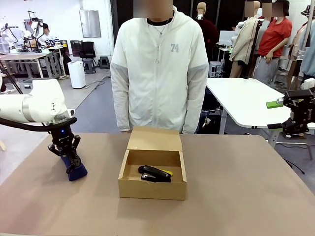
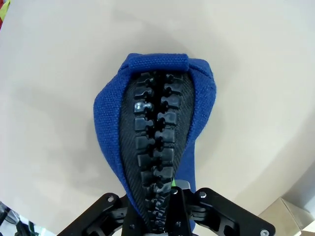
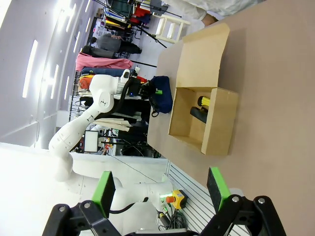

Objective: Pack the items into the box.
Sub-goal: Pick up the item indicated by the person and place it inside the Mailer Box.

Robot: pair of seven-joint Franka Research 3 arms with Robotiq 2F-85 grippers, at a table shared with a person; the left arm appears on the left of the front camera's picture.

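The open brown cardboard box (image 1: 127, 186) sits mid-table with its flap lid (image 1: 155, 139) tilted back toward the person. Inside lie the black stapler (image 1: 154, 173) and, behind it, the yellow-and-black utility knife (image 1: 168, 172). At the table's left, my left gripper (image 1: 68, 153) is shut on the top of the navy zippered pouch (image 1: 76, 170), which rests on the tabletop. The left wrist view looks down the pouch's zipper (image 2: 155, 123) from the left gripper (image 2: 170, 209). My right gripper (image 1: 290, 104) hovers open off the table's right; its green pads (image 3: 103, 191) stand wide apart, with nothing between them.
A person in a white hoodie (image 1: 160, 69) stands at the far edge, right behind the box, one hand in sight. The brown table (image 1: 246, 187) is bare to the right of the box. A white table (image 1: 246, 101) stands behind at right.
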